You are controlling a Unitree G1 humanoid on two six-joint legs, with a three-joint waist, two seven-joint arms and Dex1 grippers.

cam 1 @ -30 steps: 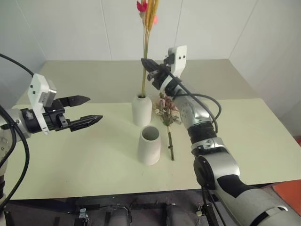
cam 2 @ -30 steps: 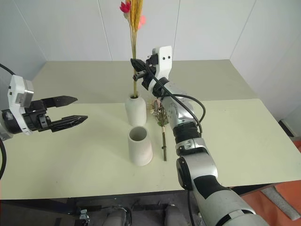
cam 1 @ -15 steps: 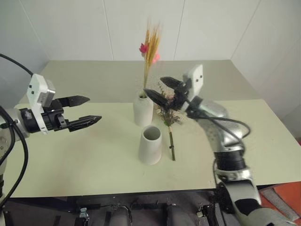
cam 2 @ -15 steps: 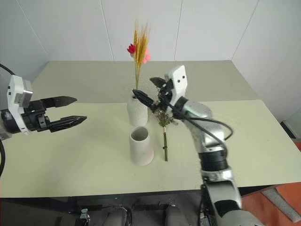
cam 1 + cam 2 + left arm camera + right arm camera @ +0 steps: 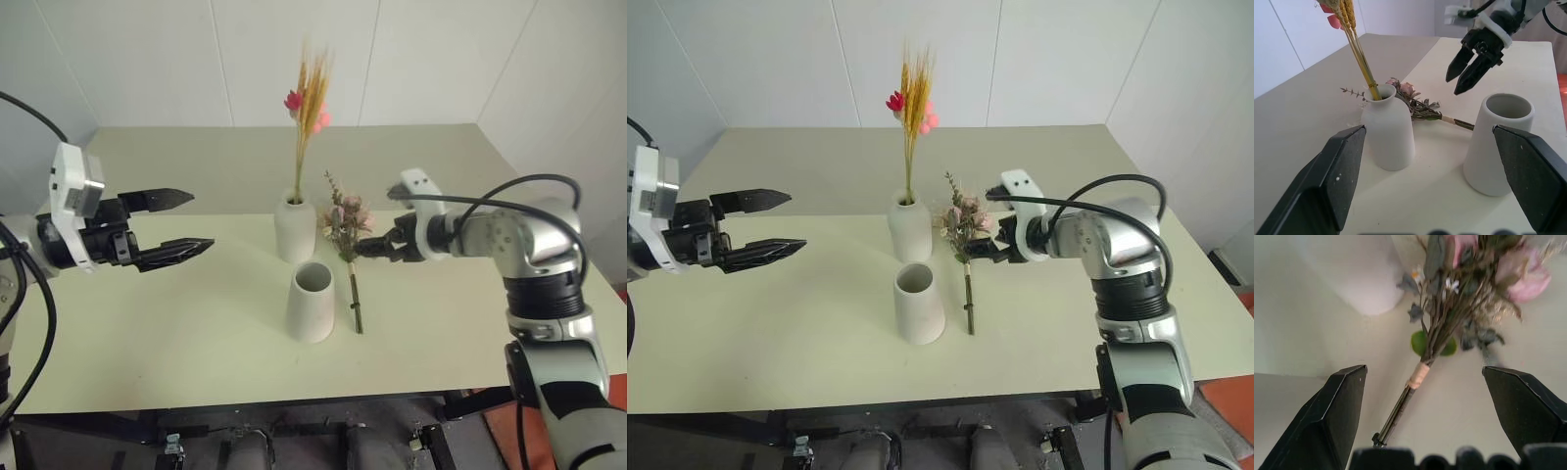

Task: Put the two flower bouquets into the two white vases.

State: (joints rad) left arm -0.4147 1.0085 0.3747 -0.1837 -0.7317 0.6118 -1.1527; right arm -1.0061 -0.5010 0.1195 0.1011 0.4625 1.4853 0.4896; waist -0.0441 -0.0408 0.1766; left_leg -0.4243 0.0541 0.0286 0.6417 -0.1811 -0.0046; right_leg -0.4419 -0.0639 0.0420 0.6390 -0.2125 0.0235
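Head views: the wheat bunch [image 5: 310, 108] stands upright in the bottle vase [image 5: 295, 228], stalks vertical, heads and pink-red blooms at the top. The rose bunch [image 5: 346, 227] lies flat on the table [image 5: 196, 323] just to the right of both vases, its long axis running front to back: blooms toward the far side, stem end toward the near edge. The cone vase [image 5: 312, 302] stands empty in front of the bottle vase. The right gripper [image 5: 377, 248] hovers just right of the rose bunch, jaws spread, holding nothing. The left gripper [image 5: 176, 223] hangs well left of the vases, jaws apart, empty.

Left wrist view: bottle vase with the wheat stalks leaning slightly, cone vase beside it, rose bunch lying behind them, right gripper above it.

Right wrist view: rose bunch between the open fingers [image 5: 1332, 421], tied stem end nearest the camera.
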